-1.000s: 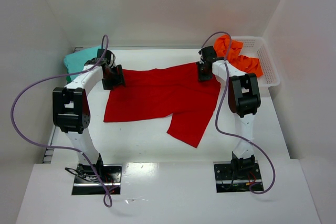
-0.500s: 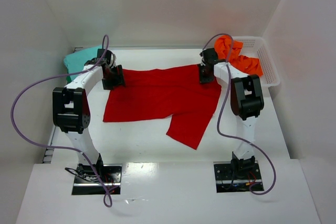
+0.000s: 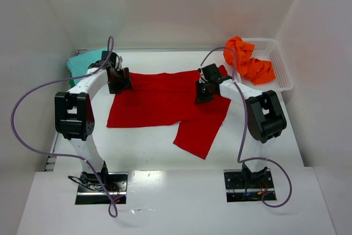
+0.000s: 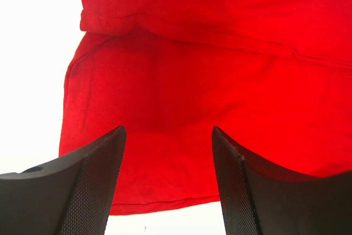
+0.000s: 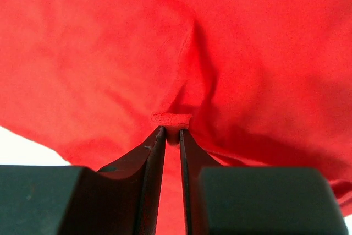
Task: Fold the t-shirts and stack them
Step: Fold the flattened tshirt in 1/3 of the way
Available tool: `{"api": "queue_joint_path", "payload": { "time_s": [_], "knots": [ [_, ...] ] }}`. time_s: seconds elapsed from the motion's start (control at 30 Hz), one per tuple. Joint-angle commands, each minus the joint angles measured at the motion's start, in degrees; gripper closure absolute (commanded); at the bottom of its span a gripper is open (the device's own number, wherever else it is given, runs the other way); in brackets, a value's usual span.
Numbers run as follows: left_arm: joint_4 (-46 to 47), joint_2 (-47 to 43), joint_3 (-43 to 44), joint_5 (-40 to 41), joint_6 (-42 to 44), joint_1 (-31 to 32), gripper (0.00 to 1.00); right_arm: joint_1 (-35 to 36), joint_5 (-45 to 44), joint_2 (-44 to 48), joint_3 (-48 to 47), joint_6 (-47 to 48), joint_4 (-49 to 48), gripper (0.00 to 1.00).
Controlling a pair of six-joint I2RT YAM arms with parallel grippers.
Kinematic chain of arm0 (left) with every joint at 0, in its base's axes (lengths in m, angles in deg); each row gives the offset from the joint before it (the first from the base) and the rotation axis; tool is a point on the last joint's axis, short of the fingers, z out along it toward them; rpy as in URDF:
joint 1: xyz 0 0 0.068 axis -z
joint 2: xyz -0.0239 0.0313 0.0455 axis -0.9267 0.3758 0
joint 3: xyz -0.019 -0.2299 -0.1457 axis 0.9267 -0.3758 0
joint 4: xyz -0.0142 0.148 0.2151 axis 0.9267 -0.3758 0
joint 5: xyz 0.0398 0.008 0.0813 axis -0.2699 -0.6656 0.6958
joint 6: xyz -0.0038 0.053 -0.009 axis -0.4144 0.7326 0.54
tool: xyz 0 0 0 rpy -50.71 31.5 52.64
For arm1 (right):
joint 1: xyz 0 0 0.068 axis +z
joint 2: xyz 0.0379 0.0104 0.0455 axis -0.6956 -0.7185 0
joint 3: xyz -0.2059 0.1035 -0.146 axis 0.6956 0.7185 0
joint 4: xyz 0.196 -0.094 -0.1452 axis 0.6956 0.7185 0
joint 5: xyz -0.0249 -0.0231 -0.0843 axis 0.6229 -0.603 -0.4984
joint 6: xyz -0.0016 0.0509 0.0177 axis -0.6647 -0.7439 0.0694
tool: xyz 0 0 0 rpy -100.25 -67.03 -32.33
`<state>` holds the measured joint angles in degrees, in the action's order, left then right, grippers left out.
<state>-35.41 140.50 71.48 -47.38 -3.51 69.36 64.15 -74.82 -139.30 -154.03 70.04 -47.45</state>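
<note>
Right end effector (image 5: 171,131) pinching red t-shirt (image 3: 159,100); left end effector (image 4: 166,131) spread; orange t-shirt (image 3: 250,64) in basket (image 3: 282,70).

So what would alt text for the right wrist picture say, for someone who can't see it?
Two dark fingers of the right arm are closed on a small pinched fold of a bright red t-shirt, whose cloth fills almost the whole picture. A sliver of white table shows at the lower left.
</note>
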Motion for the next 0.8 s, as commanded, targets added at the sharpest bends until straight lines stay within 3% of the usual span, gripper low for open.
{"api": "queue_joint_path", "payload": {
  "time_s": [0.0,0.07,0.13,0.2,0.23,0.33,0.53,0.77],
  "knots": [
    [1.5,-2.3,-0.5,-1.7,1.4,0.0,0.28,1.6,1.3,4.7,2.8,-2.5,-2.1,0.78],
    [1.5,-2.9,-1.0,-1.7,1.4,0.0,0.28,2.2,1.3,5.3,4.2,-3.2,-1.5,0.78],
    [1.5,-2.9,-1.0,-1.7,1.4,0.0,0.28,2.2,1.8,6.0,4.9,-3.8,1.0,0.71],
    [1.5,-3.4,-1.0,-2.2,1.4,0.0,0.28,2.2,-1.4,7.5,5.6,-3.8,2.1,0.5],
    [1.5,-3.4,-1.0,-2.2,1.4,0.0,0.28,2.2,-2.8,9.3,6.3,-4.3,2.1,0.27],
    [1.5,-3.4,-1.0,-2.2,1.4,0.0,0.28,2.2,-7.4,13.4,6.9,-4.9,2.9,0.15],
    [1.5,-3.9,-1.0,-2.7,1.4,0.0,0.28,-3.5,-9.4,19.5,7.4,-6.4,1.1,0.12],
    [0.9,-5.0,-1.0,-4.3,1.4,0.0,0.28,-8.6,-13.6,17.1,6.4,-7.1,1.3,0.27]
  ]
}}
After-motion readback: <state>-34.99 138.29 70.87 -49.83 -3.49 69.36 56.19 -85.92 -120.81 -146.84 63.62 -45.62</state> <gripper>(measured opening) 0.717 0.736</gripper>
